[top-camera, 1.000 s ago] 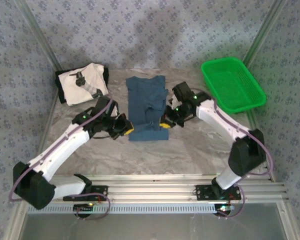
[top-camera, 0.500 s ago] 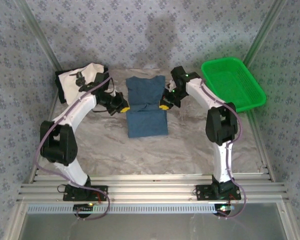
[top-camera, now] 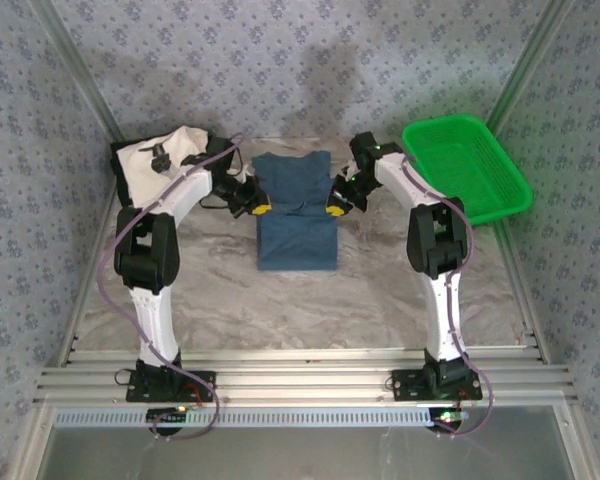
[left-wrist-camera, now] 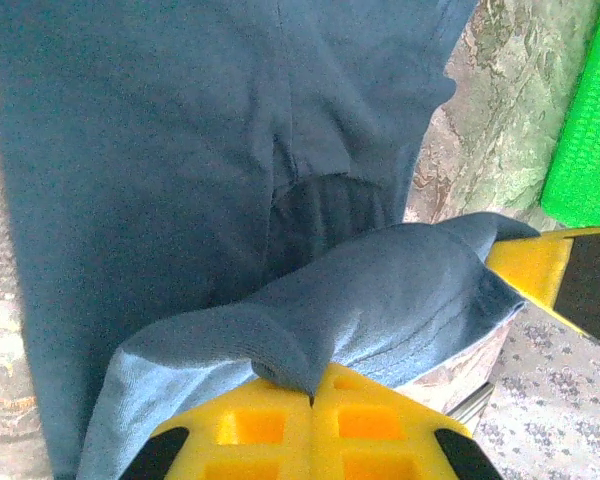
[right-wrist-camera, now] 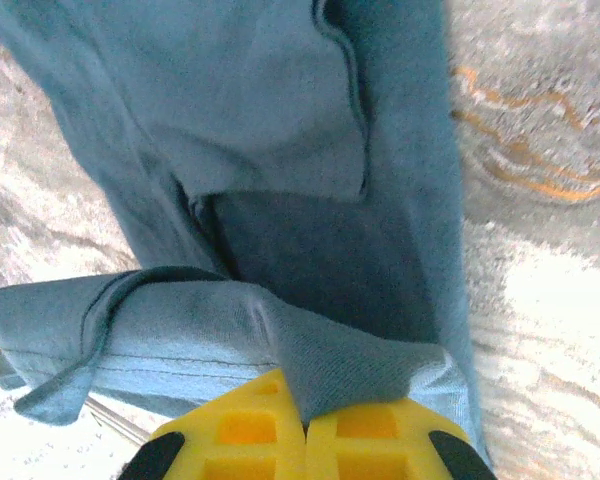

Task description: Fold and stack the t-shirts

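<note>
Left wrist view: left gripper (left-wrist-camera: 312, 400) pads pressed together, pinching a bunched fold of the teal-blue t-shirt (left-wrist-camera: 160, 170); likewise in the right wrist view, right gripper (right-wrist-camera: 305, 420) clamped shut on the same raised fold. From top external, holding that shirt at its 9 and 3 o'clock edges, mid-table (top-camera: 280, 300). Farther out, white printed t-shirt (top-camera: 165, 165) at the table's 10 o'clock and green basket (top-camera: 465, 165) at 2 o'clock.
</note>
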{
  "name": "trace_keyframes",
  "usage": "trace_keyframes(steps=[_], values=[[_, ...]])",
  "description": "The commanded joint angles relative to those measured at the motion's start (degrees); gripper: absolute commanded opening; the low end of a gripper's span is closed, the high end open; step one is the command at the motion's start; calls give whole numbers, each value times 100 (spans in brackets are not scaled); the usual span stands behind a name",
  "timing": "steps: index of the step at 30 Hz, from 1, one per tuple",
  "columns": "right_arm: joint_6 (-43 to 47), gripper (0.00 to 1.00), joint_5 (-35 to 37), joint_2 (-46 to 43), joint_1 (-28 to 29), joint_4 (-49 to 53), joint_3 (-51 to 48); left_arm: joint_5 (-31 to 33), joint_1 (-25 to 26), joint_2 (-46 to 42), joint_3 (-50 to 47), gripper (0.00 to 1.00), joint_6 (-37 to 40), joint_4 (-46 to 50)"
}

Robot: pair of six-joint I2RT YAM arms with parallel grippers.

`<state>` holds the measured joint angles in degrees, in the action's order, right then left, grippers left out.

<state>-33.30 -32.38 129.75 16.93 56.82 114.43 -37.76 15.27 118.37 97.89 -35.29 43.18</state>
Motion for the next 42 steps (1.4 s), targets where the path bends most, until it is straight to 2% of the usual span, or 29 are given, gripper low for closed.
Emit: trace_keyframes(steps=[1,11,15,21,23,24,25,26,28,31,35,37,39,40,42], values=[[-218,0,15,334,-74,-176,328,-118,-93,283,301,0,224,199],[-519,0,-102,1070,-99,-304,1063,14,-377,429,227,0,252,103],[-585,0,-84,1116,-121,-368,1108,22,-419,387,203,0,218,29],[-718,0,-73,1329,-153,-511,1171,34,-428,783,488,1,205,17],[-801,7,-90,1440,-168,-599,1289,42,-445,920,602,9,177,22],[-883,14,-189,1510,-184,-716,1355,57,-461,974,704,15,136,27],[-999,24,-317,1548,-226,-868,1444,27,-480,1005,826,27,40,-5],[-1139,28,-399,1553,-270,-1066,1501,-73,-505,1017,974,38,-74,-70],[-1562,41,-437,1389,-418,-1596,1658,-179,-516,1007,1644,51,-337,-99],[-1886,51,-276,985,-678,-2166,2172,-164,-549,1089,3141,59,-601,260],[-1826,58,-360,164,-903,-2368,2287,-113,-557,982,4563,65,-806,691],[-1563,57,-506,-337,-954,-1986,1839,-122,-485,691,4581,66,-618,957],[-1025,57,-559,-856,-925,-1467,1103,103,-369,255,4133,66,-163,1437],[-790,57,-527,-1178,-899,-1258,477,172,-290,-90,3523,67,47,1492],[-567,57,-409,-1827,-790,-1488,-930,199,-164,-897,1903,67,82,1065]])
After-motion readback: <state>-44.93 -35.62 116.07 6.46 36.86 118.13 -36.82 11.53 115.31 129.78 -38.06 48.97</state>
